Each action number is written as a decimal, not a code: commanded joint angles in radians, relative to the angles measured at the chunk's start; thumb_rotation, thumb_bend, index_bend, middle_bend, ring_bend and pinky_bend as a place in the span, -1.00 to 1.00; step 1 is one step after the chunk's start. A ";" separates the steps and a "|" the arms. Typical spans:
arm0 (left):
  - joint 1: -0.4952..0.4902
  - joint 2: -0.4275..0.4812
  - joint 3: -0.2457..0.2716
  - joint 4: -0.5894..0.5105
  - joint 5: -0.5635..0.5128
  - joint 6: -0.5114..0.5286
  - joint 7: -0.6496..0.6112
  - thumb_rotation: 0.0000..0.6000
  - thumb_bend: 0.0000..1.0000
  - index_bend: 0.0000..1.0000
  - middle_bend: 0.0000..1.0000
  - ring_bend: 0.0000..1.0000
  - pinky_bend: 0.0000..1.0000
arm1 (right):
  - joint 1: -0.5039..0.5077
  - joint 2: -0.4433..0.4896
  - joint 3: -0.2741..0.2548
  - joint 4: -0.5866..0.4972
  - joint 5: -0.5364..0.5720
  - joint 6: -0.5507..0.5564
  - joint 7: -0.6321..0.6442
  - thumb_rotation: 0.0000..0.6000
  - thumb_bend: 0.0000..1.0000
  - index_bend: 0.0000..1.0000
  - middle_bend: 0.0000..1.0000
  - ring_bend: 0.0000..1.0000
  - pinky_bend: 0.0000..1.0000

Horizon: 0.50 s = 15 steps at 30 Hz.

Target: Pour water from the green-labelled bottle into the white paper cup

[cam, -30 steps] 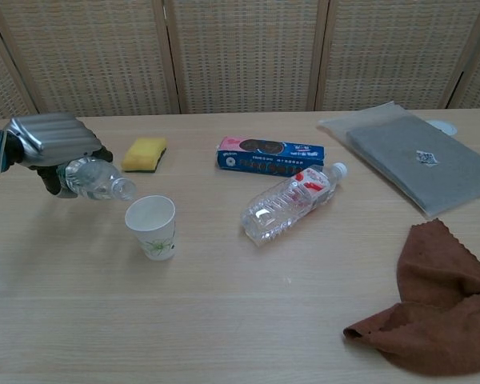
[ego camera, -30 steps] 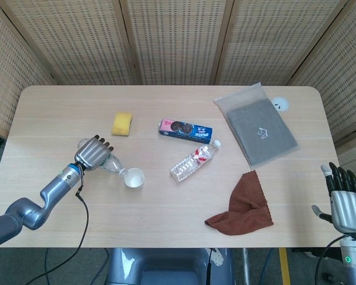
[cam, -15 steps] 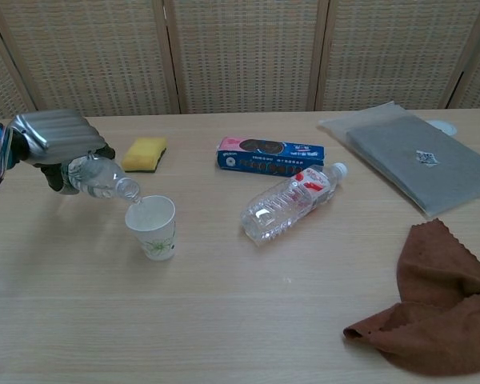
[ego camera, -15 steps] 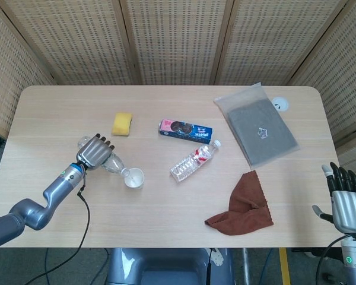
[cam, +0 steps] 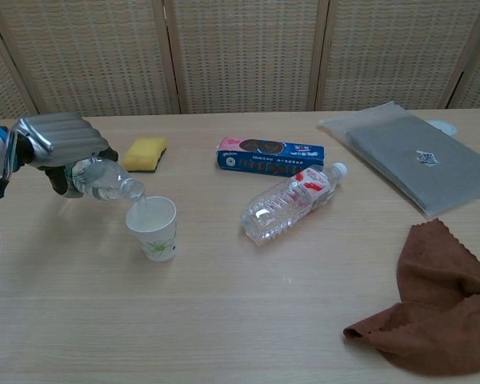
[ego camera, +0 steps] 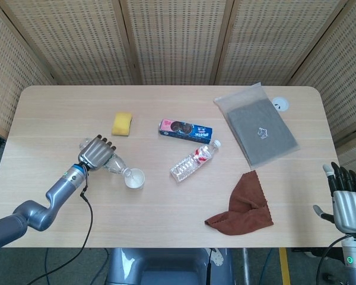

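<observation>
Both views are bright and evenly lit, with soft light that seems to come from above. Shadows are weak and short: a thin dark edge lies under the brown cloth [cam: 432, 316] and under the white paper cup [cam: 153, 229]. The table [ego camera: 166, 208] shows no strong glare, only a pale sheen on the wood. The clear plastic bottle [cam: 288, 203] catches small white highlights (also the metal back of the left hand [cam: 58, 139] shines a little). Focus is sharp in the middle; the head view looks slightly softer near the corners, and the table edges curve a little there.
</observation>
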 commanded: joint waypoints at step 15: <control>0.027 0.022 0.003 0.026 0.050 0.011 -0.345 1.00 -0.06 0.29 -0.05 -0.26 -0.14 | 0.003 -0.008 -0.001 -0.001 0.003 -0.005 -0.020 1.00 -1.00 -1.00 -1.00 -1.00 -1.00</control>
